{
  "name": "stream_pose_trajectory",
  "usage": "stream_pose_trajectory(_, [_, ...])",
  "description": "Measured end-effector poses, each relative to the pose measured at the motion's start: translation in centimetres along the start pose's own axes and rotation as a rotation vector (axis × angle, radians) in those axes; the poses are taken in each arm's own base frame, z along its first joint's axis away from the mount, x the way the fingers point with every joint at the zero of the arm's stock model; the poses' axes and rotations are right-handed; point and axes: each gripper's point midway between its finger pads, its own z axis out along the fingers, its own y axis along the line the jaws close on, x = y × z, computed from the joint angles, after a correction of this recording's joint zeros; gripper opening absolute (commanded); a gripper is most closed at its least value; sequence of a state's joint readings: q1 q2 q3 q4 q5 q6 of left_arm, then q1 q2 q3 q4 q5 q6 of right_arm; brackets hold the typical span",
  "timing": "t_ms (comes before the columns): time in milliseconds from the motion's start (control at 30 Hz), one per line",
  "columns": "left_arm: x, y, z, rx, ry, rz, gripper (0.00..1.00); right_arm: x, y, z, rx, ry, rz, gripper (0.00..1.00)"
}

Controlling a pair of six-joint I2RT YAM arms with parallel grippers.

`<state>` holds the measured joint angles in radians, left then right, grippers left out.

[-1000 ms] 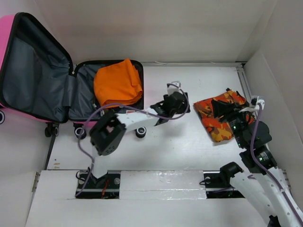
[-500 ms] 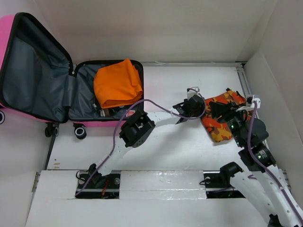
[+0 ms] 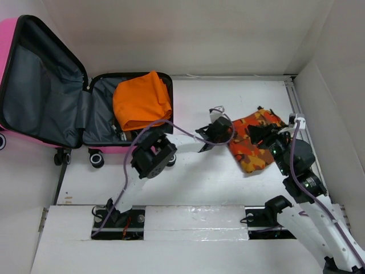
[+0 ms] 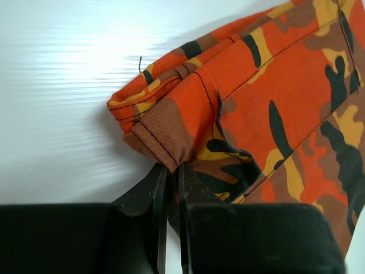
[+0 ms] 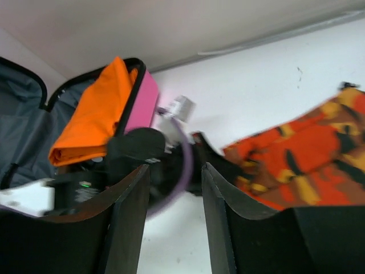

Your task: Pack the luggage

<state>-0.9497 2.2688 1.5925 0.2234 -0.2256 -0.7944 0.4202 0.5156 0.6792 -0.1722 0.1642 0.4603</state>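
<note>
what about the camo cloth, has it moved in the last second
Yes. The camo cloth has slid left, away from the right wall toward the luggage, corner pinched in the left gripper.

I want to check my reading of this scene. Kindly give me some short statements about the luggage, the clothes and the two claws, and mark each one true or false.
1. The luggage lies open. True.
2. The orange cloth lies on the table beside the luggage. False: it lies inside the luggage.
3. The left claw is shut on a corner of the camouflage garment. True.
4. The camouflage garment is packed in the luggage. False: it lies on the table, to the right of the luggage.
5. The right claw is shut. False: its fingers stand apart, with nothing between them.
</note>
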Motion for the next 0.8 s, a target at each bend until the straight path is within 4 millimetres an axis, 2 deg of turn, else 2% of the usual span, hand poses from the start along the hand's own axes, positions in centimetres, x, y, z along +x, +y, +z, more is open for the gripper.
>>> stream_pose_trajectory(33, [-0.6, 1.5, -1.0, -0.033, -0.006, -0.001, 0.0, 0.4, -0.1, 0.1, 0.002, 0.012, -0.002, 0.47])
stream_pose_trajectory(67, [-1.2, 3.0, -2.0, -0.063, -0.018, -0.003, 0.08, 0.9, -0.3, 0.3, 0.005, 0.025, -0.004, 0.47])
stream_pose_trajectory(167, [-3.9, 7.5, -4.2, -0.158, -0.058, -0.008, 0.49, 1.6, -0.3, 0.7, 0.004, 0.05, -0.007, 0.47])
stream_pose_trajectory(200, [-4.8, 8.5, -4.5, -0.182, -0.069, -0.009, 0.71, 1.8, -0.3, 0.9, 0.003, 0.056, -0.008, 0.47])
stream_pose_trajectory(233, [-5.8, 9.2, -4.6, -0.199, -0.088, -0.017, 0.75, 2.0, -0.3, 1.1, 0.0, 0.062, -0.008, 0.47])
stream_pose_trajectory(267, [-6.7, 9.9, -4.7, -0.214, -0.105, -0.027, 0.75, 2.2, -0.2, 1.3, -0.003, 0.069, -0.009, 0.47])
stream_pose_trajectory(333, [-7.3, 10.6, -5.1, -0.234, -0.115, -0.018, 0.75, 2.7, -0.2, 1.5, -0.007, 0.085, -0.01, 0.47])
stream_pose_trajectory(400, [-6.9, 10.7, -6.0, -0.242, -0.112, -0.005, 0.75, 3.0, -0.2, 1.8, -0.007, 0.1, -0.012, 0.47])
stream_pose_trajectory(567, [-2.4, 10.4, -8.8, -0.22, -0.037, 0.009, 0.69, 3.3, -0.3, 1.8, -0.005, 0.106, -0.013, 0.47])
stream_pose_trajectory(667, [0.4, 10.8, -9.7, -0.222, 0.022, -0.004, 0.66, 3.3, -0.3, 1.8, -0.006, 0.105, -0.013, 0.47])
stream_pose_trajectory(800, [1.4, 9.6, -9.9, -0.199, 0.032, -0.036, 0.62, 3.3, -0.3, 1.9, -0.005, 0.108, -0.014, 0.47])
